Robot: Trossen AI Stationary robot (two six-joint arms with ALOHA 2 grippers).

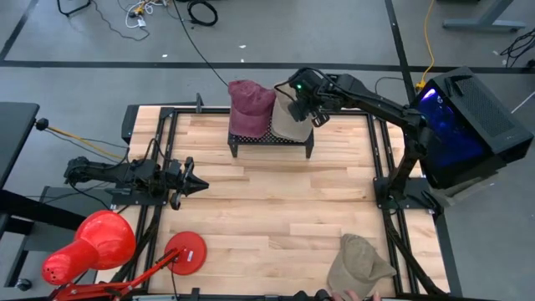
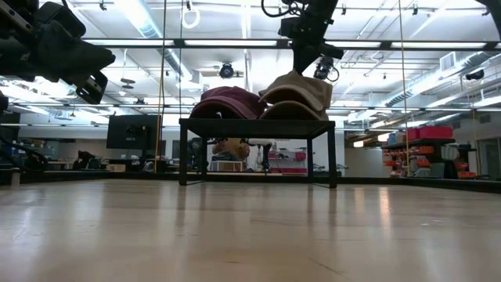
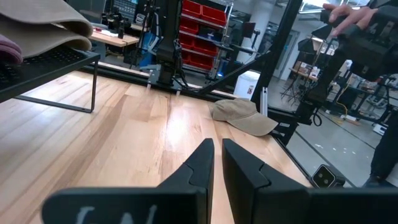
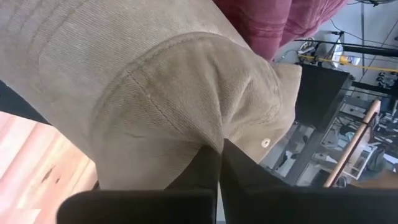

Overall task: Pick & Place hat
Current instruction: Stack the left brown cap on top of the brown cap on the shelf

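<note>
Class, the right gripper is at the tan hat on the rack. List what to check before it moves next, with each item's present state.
1. Right gripper shut on tan hat: ok.
2. Hat over the black rack: ok.
3. Maroon hat touches the tan hat, may get dragged: not ok.
4. Left gripper parked away from the rack: ok.
5. Second tan hat at the table's near edge, out of the way: ok.

Robotics lab or workshop hall. Evidence: grey concrete floor (image 1: pixel 276 33) with loose cables (image 1: pixel 201 12) at 12 o'clock; wooden worktable (image 1: pixel 276 201) in black metal frame; red storage bins (image 3: pixel 202 17) on shelving; exposed ceiling trusses and strip lights (image 2: pixel 149 16); monitor (image 2: pixel 131 131) in background.
</note>
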